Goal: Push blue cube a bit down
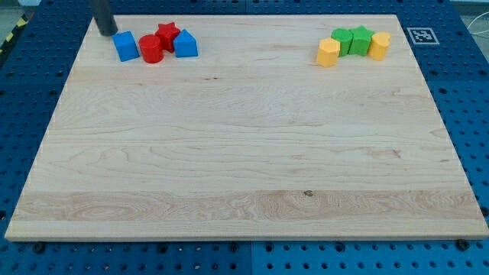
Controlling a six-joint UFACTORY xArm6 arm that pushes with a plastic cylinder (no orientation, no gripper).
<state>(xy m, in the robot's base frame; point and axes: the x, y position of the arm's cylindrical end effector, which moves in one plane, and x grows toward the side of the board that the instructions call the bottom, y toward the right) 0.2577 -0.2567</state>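
Observation:
The blue cube (126, 46) sits on the wooden board near the view's top left. My tip (108, 33) is just up and to the left of it, very close or touching. To the cube's right stand a red cylinder (150, 49), a red star-shaped block (167, 34) and a second blue block with a peaked top (186, 43), all bunched together.
At the view's top right is a cluster: a yellow block (328, 53), two green blocks (342, 40) (361, 38) and another yellow block (380, 45). The board's left edge (67, 84) runs near the blue cube. A marker tag (420, 35) lies off the board.

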